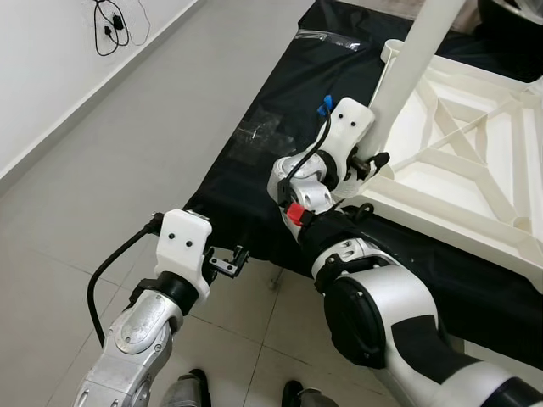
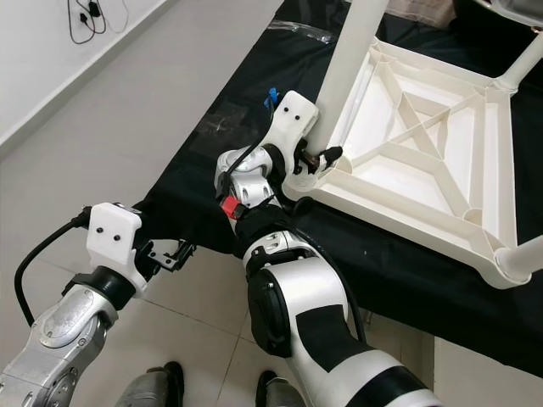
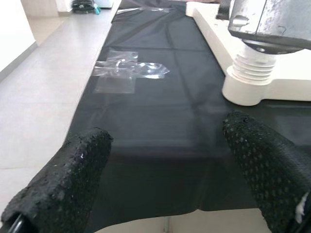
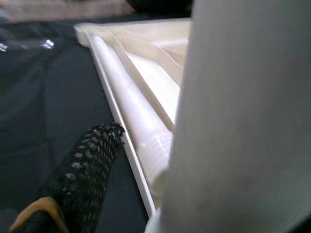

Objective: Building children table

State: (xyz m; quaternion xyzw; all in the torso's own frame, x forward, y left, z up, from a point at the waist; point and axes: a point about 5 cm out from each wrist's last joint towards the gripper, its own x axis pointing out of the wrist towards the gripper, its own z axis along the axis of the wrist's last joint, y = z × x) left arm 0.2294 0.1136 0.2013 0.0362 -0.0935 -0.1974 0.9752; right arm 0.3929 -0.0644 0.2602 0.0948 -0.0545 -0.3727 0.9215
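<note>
A: Where does the children's table stand in the build?

B: The white tabletop (image 2: 441, 170) lies upside down on a black sheet (image 1: 254, 161) spread over a work table, its ribbed underside facing up. That way the corner sockets open upward to take legs.

A: And the right gripper (image 2: 316, 158)?

B: It sits at the near corner of the tabletop, open around the base of a white leg (image 2: 352, 59) that rises straight up from that socket. In the right wrist view the leg stands clear of the one black finger (image 4: 87, 170) in view. Judging by the open fingers, the robot is reaching for or letting go of the leg, low down where it meets the socket.

A: The left gripper (image 1: 227, 261)?

B: It hangs spread open and empty, off to the left of the right gripper, over the sheet's near edge. Ahead of it the left wrist view shows the threaded leg base (image 3: 252, 73) seated in the corner, and some clear plastic wrapping (image 3: 129, 70) farther along the sheet.

A: Any other legs?

B: Other corners seem to carry legs too, though the frames cut them off.
</note>
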